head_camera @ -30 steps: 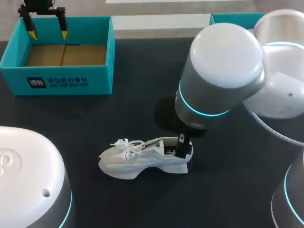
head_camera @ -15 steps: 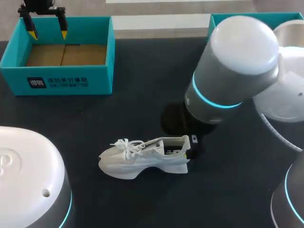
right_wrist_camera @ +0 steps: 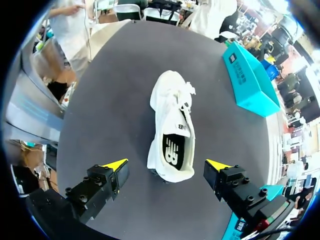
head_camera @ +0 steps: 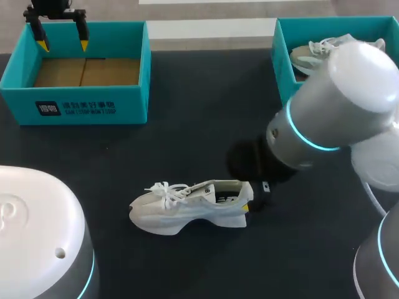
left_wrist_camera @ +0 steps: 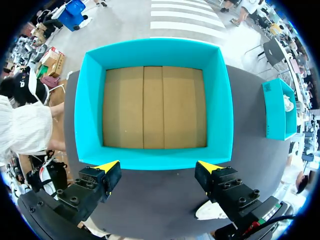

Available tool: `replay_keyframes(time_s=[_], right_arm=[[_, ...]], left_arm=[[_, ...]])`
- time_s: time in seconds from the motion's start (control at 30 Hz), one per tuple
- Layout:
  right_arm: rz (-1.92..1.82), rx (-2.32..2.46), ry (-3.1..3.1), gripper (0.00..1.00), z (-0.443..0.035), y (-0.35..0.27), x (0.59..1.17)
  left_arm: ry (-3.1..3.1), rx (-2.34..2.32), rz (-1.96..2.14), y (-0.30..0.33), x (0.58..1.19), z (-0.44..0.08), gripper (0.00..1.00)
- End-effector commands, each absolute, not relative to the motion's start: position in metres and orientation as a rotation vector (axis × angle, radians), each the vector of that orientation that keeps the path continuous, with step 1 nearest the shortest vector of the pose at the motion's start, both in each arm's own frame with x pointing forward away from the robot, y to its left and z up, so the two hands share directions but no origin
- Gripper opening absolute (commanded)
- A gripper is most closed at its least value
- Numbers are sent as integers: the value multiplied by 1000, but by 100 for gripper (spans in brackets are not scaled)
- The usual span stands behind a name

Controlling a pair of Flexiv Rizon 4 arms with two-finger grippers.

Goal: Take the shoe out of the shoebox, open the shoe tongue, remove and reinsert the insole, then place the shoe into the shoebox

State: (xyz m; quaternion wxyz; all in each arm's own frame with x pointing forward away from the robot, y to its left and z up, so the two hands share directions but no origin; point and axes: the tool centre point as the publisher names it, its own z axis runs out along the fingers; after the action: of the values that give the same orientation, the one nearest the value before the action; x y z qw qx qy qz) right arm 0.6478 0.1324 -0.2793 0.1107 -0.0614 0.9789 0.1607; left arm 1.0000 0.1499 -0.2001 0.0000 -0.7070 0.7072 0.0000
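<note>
Right gripper: fingers spread wide and holding nothing. In the wrist view the yellow tips stand on either side of the heel with bare table between each tip and the shoe.
Right arm: comes in from the right side. Its wrist hangs just beside the heel and hides most of the gripper in the head view.
Shoe: white trainer standing on its sole on the table, outside both boxes. The heel is toward the right gripper and the toe points away from it. In the head view it sits near the middle of the table.
Insole: dark, seen down through the shoe opening and lying inside the shoe.
Laces: white and loosely tied over the front of the shoe.
Left gripper: fingers wide apart with nothing between them. It hangs above the near wall of the box, and in the head view it is at the far left corner of the table.
Box: teal and open-topped with a bare brown cardboard floor. It is well apart from the shoe.
Second box: teal, at the far right of the table.
Other shoe: pale, lying inside the second box.
Table: dark top that carries both boxes and the shoe.
</note>
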Motion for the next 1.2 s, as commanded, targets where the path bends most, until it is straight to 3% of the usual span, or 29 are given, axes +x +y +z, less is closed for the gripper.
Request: replay_keyframes(time_s=[0.03, 0.5, 0.87, 1.2], right_arm=[[1017, -237, 2739, 100, -283, 124, 643], [1017, -237, 2739, 100, -283, 124, 643], [1458, -22, 2720, 100, -300, 88, 671], [1597, -56, 2656, 100, -336, 70, 674]], left_arm=[[2222, -2221, 0, 150, 1000, -200, 100], [2222, -2221, 0, 150, 1000, -200, 100], [2222, -2221, 0, 150, 1000, -200, 100], [2222, -2221, 0, 150, 1000, -200, 100]])
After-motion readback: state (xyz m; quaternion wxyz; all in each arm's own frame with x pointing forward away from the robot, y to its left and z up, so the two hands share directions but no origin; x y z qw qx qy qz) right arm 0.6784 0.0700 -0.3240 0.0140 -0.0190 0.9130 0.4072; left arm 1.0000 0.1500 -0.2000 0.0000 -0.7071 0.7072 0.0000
